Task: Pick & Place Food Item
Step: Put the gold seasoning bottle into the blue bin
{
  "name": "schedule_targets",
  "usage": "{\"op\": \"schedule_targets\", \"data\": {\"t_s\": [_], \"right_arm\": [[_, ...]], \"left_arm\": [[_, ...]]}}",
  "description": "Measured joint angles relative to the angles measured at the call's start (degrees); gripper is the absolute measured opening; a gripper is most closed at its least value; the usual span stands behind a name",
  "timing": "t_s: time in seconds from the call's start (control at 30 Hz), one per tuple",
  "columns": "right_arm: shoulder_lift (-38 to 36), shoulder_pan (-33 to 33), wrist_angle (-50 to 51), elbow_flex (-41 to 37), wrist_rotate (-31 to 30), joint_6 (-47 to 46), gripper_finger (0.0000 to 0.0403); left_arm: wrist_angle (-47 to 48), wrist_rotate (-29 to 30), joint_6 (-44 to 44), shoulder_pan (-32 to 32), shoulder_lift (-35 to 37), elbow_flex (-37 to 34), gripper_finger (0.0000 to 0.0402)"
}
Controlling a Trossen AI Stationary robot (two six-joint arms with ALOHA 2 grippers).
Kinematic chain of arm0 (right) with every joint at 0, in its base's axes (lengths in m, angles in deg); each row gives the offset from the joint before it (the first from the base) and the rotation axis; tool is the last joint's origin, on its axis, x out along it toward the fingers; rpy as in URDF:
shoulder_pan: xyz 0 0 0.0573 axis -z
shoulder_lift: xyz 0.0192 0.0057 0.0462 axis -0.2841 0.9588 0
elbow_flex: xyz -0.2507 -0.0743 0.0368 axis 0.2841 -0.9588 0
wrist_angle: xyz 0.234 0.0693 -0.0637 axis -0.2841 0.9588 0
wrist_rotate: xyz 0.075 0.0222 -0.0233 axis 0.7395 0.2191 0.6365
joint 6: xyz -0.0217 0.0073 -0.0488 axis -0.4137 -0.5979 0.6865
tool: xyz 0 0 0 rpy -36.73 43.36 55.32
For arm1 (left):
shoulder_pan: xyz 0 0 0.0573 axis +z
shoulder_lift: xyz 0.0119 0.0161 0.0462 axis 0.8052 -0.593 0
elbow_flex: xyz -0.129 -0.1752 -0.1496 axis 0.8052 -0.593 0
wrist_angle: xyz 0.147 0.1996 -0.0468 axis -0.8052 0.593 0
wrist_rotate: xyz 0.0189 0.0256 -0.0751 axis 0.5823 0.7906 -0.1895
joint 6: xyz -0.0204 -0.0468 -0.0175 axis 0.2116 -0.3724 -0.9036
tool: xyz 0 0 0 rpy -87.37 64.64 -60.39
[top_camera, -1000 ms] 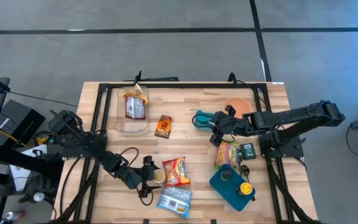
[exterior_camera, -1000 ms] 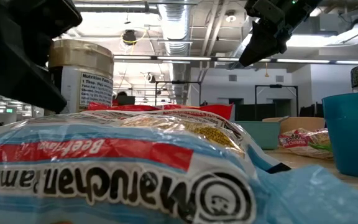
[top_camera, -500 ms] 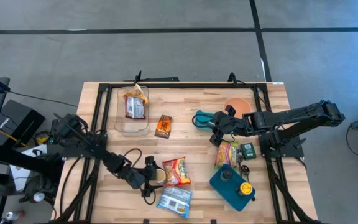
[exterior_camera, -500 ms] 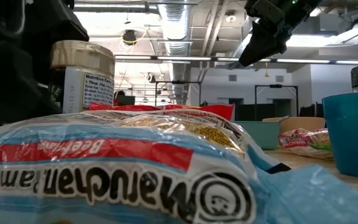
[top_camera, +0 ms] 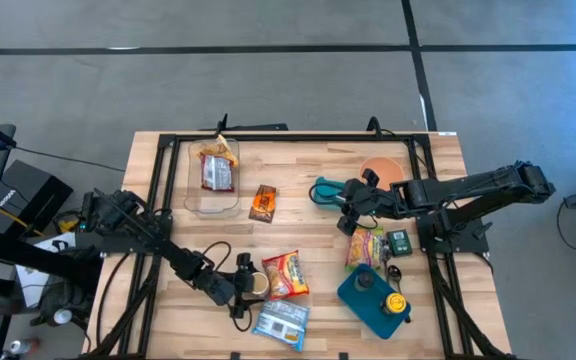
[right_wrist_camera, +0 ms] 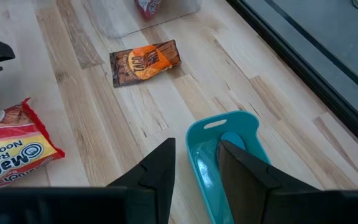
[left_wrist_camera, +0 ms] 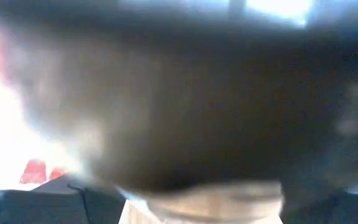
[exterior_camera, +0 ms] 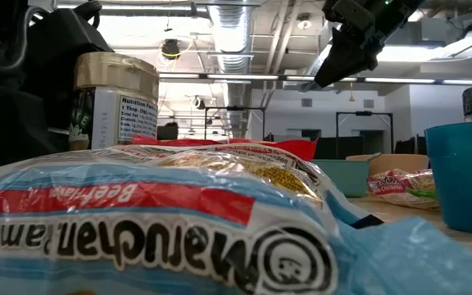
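Wooden table (top_camera: 308, 160) crowds ramen packets (top_camera: 284, 274) beside the jar (top_camera: 253, 283) between the left end effector's (top_camera: 247, 284) parted fingers.

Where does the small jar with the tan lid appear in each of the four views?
High view: the jar stands near the table's front edge, between the fingers of the left claw.
Low view: upper left, label turned to the camera.
Left wrist view: only a blurred pale rim shows at the bottom, probably the jar.
Right wrist view: not in it.
Shared landmark: the red noodle packet, directly beside the jar, also in the low view.
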Motion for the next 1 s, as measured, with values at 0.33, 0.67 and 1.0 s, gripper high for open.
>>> {"op": "schedule_targets", "data": {"t_s": [0.33, 0.67, 1.0], "right_arm": [[0.0, -0.01, -0.04, -0.01, 0.0, 0.0, 0.0115], [0.0, 0.0, -2.01, -0.02, 0.02, 0.0, 0.0115], [0.0, 0.0, -2.28, -0.01, 0.02, 0.0, 0.0115]], "left_arm": [[-0.26, 0.35, -0.14, 0.0, 0.0, 0.0, 0.0283], [-0.24, 2.42, -0.47, 0.0, -0.02, -0.02, 0.0284], [-0.31, 3.9, -0.5, 0.0, 1.62, -0.04, 0.0283]]}}
